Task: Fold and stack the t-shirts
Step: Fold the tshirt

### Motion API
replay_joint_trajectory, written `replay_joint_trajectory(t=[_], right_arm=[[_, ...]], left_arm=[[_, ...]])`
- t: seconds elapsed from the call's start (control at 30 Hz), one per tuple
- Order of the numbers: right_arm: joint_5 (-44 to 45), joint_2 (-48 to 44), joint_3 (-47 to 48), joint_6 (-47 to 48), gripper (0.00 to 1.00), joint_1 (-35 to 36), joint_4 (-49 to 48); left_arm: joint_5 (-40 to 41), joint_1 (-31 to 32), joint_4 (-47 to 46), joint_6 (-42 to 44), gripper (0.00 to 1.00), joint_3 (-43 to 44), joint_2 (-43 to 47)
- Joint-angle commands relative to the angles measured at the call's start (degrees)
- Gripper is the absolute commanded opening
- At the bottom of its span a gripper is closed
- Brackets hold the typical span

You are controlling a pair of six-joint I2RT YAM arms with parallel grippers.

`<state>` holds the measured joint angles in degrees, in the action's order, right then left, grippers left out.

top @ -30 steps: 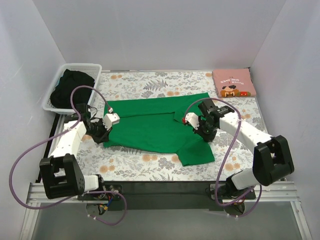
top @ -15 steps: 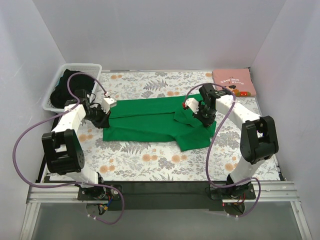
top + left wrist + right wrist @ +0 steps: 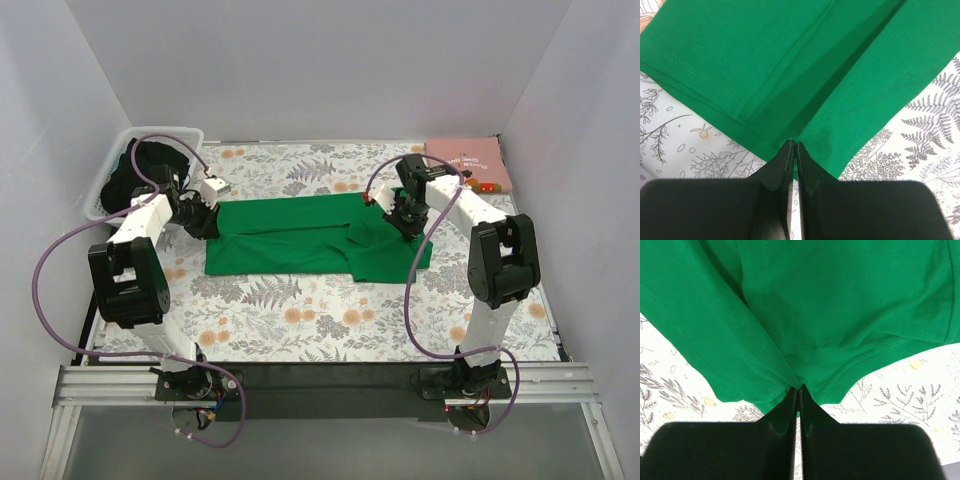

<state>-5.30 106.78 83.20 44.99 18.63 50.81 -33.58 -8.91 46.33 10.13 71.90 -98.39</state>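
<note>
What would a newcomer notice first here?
The bright green t-shirt lies folded mid-table on the floral cloth; the left arm and right arm each hold an end, jaws shut on it. A folded pink t-shirt sits at the far right corner, a white basket of dark cloth at the far left.

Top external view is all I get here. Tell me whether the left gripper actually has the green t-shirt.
Observer: Yes. In the left wrist view the left gripper is pinched shut on an edge of the green t-shirt, with a crease running up from its tips.
Operator: Now check the right one.
Observer: The right gripper is shut on the shirt's edge too, just beside a curved stitched hem.
Operator: Tell me what lies past that edge.
Observer: The floral table cloth shows on both sides of the fingers.
</note>
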Motion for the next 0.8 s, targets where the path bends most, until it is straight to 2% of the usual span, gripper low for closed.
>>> replay_joint_trajectory(t=[0.0,0.33,0.77], right_arm=[[-0.68,0.35,3.81,1.41,0.01,-0.53,1.31],[-1.38,0.35,4.34,2.21,0.01,-2.29,1.49],[-1.12,4.92,9.00,1.15,0.01,-2.29,1.49]], left_arm=[[-0.70,-0.59,-2.20,-0.81,0.00,1.84,-0.31],[-0.69,-2.69,-4.13,-0.37,0.00,-1.58,0.13],[-0.60,-2.69,-6.42,-2.83,0.00,-0.36,-2.60]])
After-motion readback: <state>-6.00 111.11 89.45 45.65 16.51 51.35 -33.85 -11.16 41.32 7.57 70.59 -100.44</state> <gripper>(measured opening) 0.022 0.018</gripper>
